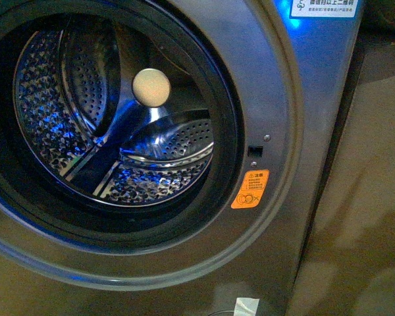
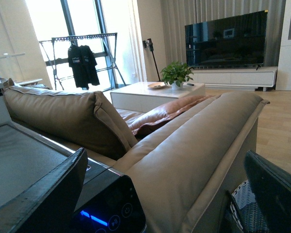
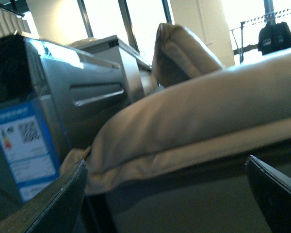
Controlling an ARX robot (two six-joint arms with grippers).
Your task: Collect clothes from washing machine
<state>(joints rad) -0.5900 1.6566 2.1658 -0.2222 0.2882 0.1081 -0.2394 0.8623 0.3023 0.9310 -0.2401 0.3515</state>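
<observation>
The washing machine [image 1: 296, 99] fills the front view: grey metal front, round porthole open onto the perforated steel drum [image 1: 66, 112], an orange sticker [image 1: 250, 189] and a white tape patch [image 1: 247, 306]. No clothes show in the drum. Neither arm appears in the front view. My left gripper [image 2: 160, 204] is open, its dark fingers [image 2: 39, 199] spread over the machine's lit control panel [image 2: 106, 213] and a sofa arm. My right gripper [image 3: 162, 199] is open too, empty, beside the machine's side wall [image 3: 82, 97].
A tan leather sofa [image 2: 184, 150] stands right against the machine. A woven basket [image 2: 247, 204] sits low beside the sofa arm. Further off are a white coffee table [image 2: 155, 94], a TV [image 2: 228, 39] and a drying rack with a dark shirt [image 2: 82, 63].
</observation>
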